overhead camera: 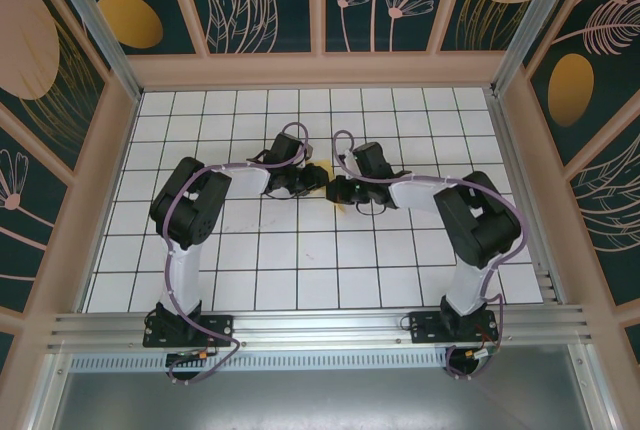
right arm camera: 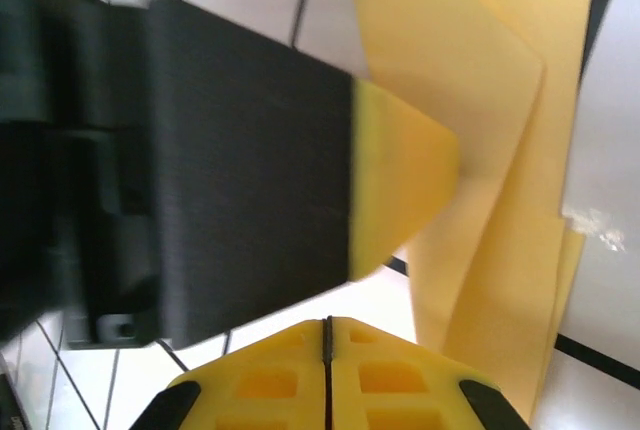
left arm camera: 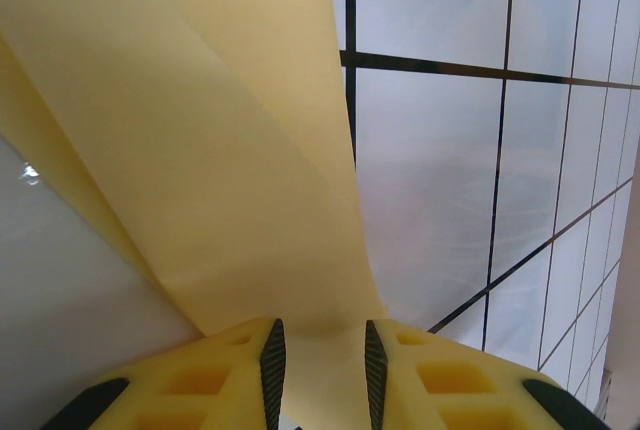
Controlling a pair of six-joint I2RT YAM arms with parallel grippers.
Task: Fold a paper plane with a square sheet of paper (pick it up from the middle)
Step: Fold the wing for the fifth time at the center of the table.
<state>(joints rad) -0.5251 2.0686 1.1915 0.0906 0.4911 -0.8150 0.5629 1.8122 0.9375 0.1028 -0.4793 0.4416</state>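
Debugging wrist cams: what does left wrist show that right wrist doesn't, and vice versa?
Left wrist: left gripper with the folded paper running between its parted fingers. Right wrist: right gripper shut on nothing, and the left gripper's black body with yellow tip beside the paper. Both: yellow creased paper and white grid table.

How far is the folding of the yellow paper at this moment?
Done: the thin yellow paper sheet already shows creases and overlapping layers, so folding has begun. In hand: nothing; the left gripper's yellow fingers are parted over the sheet; the right gripper is shut beside it, gripping nothing. Left: no narrow pointed dart is visible yet.
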